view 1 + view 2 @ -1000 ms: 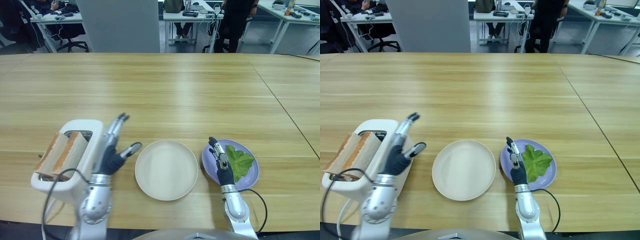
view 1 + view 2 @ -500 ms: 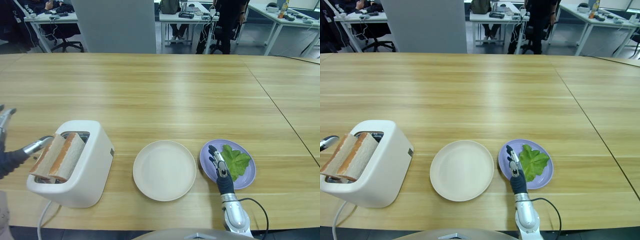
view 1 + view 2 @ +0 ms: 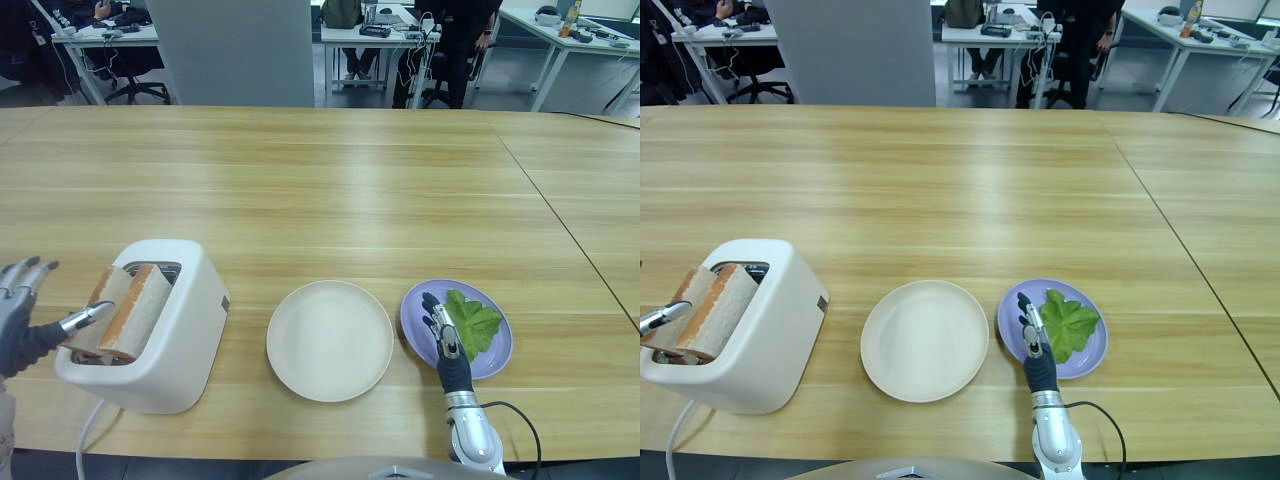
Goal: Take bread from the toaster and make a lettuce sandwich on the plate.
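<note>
The bread (image 3: 125,310) is seated upright in the toaster (image 3: 185,345), just right of the left robot hand (image 3: 18,322), spread wide and empty; the right robot hand (image 3: 447,345), also open, is found farther off.

An office: white desks (image 3: 95,40) with cables, rolling chairs (image 3: 140,90), and a long wooden table (image 3: 320,180).

Toaster (image 3: 175,330) is sitting at lower left of the table (image 3: 330,190), two bread slices (image 3: 125,310) standing in its slots. Left hand (image 3: 18,325) is hovering at the far left edge, just beside the bread. The plate (image 3: 330,340) is lying at bottom centre, right of the toaster. Further right, lettuce (image 3: 475,322) is resting on a dish (image 3: 415,310), with the right hand (image 3: 447,345) hanging over the dish's near left rim.
</note>
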### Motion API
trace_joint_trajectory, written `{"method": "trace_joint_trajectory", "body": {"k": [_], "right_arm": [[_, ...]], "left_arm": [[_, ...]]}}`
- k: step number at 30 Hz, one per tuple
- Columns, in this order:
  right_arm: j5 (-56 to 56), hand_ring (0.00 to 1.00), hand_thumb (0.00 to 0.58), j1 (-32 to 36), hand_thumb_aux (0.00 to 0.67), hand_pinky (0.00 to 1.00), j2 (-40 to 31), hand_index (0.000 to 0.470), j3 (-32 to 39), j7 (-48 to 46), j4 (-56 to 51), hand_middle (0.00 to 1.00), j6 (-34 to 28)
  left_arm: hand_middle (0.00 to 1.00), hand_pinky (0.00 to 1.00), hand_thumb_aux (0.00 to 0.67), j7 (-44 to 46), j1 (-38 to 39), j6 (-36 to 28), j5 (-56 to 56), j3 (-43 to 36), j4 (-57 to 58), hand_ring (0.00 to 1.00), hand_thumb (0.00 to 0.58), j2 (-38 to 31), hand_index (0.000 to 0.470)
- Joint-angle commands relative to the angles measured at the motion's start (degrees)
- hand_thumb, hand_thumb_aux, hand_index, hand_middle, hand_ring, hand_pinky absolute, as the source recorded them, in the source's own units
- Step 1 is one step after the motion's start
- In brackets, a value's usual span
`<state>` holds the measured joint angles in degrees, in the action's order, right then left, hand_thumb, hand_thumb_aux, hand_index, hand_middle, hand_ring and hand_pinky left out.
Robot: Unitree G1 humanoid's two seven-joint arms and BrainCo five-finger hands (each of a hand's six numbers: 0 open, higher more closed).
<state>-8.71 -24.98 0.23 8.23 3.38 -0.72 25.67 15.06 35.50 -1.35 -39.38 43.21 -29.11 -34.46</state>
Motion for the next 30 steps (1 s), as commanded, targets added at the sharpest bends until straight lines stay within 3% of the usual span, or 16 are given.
{"method": "trace_joint_trajectory", "body": {"k": [1,5,6,7,8,9,14,18,24,25,26,27,28,30], "right_arm": [[0.5,0.0,0.0,-0.4,0.0,0.0,-0.3,0.0,-0.5,-0.1,1.0,0.0,-0.3],[2.1,0.0,0.0,-0.7,0.0,0.0,-0.5,0.0,-1.2,-0.4,1.5,0.0,-0.6],[2.7,0.0,0.0,-0.7,0.0,0.0,-0.4,0.0,-1.4,-0.5,1.5,0.0,-0.8],[2.9,0.0,0.0,-0.7,0.0,0.0,-0.5,0.0,-1.5,-0.5,1.5,0.0,-0.8],[2.8,0.0,0.0,-0.8,0.0,0.0,-0.6,0.0,-1.5,-0.5,1.4,0.0,-0.8],[2.8,0.0,0.0,-0.9,0.0,0.0,-0.5,0.0,-1.5,-0.5,1.4,0.0,-0.7],[2.6,0.0,0.0,-1.5,0.0,0.0,-0.4,0.0,-1.3,-0.6,1.6,0.0,-0.4],[2.6,0.0,0.0,-1.4,0.0,0.0,-0.6,0.0,-1.6,-0.7,1.7,0.0,-0.5],[2.1,0.0,0.0,-1.6,0.0,0.0,-0.6,0.0,-1.4,-0.7,1.7,0.0,-0.4],[2.1,0.0,0.0,-1.5,0.0,0.0,-0.6,0.0,-1.4,-0.7,1.6,0.0,-0.5],[2.1,0.0,0.0,-1.3,0.0,0.0,-0.6,0.0,-1.5,-0.6,1.5,0.0,-0.5],[2.0,0.0,0.0,-1.3,0.0,0.0,-0.6,0.0,-1.6,-0.6,1.3,0.0,-0.4],[1.9,0.0,0.0,-1.3,0.0,0.0,-0.5,0.0,-1.5,-0.5,1.2,0.0,-0.4],[1.5,0.0,0.0,-1.2,0.0,0.0,-0.7,0.0,-1.4,-0.5,1.0,0.0,-0.3]], "left_arm": [[0.0,0.0,0.0,0.6,0.7,0.1,-0.2,-1.5,1.6,0.0,0.0,0.2,0.0],[0.0,0.0,0.011,1.1,1.5,-0.1,-0.9,-2.5,1.8,0.0,0.018,0.3,0.007],[0.0,0.0,0.121,0.9,1.6,-0.2,-1.0,-2.5,1.8,0.0,0.19,0.2,0.083],[0.0,0.0,0.121,0.8,1.6,-0.3,-1.0,-2.4,1.9,0.0,0.19,0.2,0.083],[0.0,0.0,0.265,0.8,1.5,-0.4,-0.9,-2.4,2.0,0.0,0.368,0.0,0.182],[0.01,0.01,0.365,0.6,1.4,-0.5,-0.6,-2.3,2.1,0.01,0.46,0.0,0.251],[0.04,0.04,0.381,1.1,1.2,-0.8,-0.1,-2.1,2.0,0.04,0.472,-0.3,0.262],[0.04,0.04,0.483,1.1,1.5,-0.9,0.1,-2.2,1.9,0.04,0.535,0.0,0.332],[0.04,0.04,0.483,1.3,1.1,-0.9,0.9,-2.6,1.9,0.04,0.535,-0.1,0.332],[0.04,0.04,0.512,1.3,1.0,-0.9,1.5,-2.6,1.8,0.04,0.548,0.2,0.352],[0.04,0.04,0.62,1.2,0.8,-0.9,1.8,-2.6,1.7,0.04,0.577,0.3,0.426],[0.04,0.04,0.62,1.2,0.7,-0.9,2.0,-2.6,1.7,0.04,0.577,0.3,0.426],[0.04,0.04,0.667,1.0,0.4,-0.8,2.3,-2.7,1.6,0.04,0.58,0.3,0.458],[0.04,0.04,0.67,1.2,0.0,-1.0,3.0,-2.8,1.3,0.04,0.58,0.4,0.46]]}}
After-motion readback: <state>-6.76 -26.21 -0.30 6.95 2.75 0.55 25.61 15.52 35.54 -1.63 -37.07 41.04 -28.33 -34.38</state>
